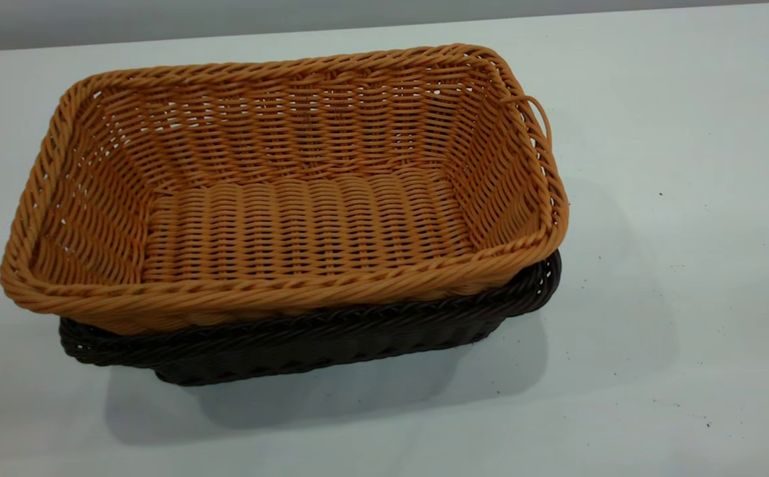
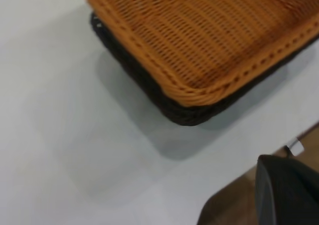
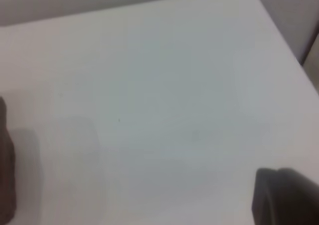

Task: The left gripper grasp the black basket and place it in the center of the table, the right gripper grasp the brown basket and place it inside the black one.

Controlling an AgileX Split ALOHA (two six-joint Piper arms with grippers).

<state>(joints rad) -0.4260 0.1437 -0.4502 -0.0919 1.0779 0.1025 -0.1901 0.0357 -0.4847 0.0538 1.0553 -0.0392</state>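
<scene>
- The brown basket (image 1: 292,192) sits nested inside the black basket (image 1: 305,344), tilted slightly, mid-table (image 1: 656,165).
- Left gripper (image 2: 286,192): only a dark body part shows beside the baskets; jaw state cannot be told.
- Right gripper (image 3: 286,197): dark edge only, over bare tabletop; jaws unseen.

Only a black corner of the left gripper (image 2: 286,192) and of the right gripper (image 3: 286,197) is showing, fingers unseen.
</scene>
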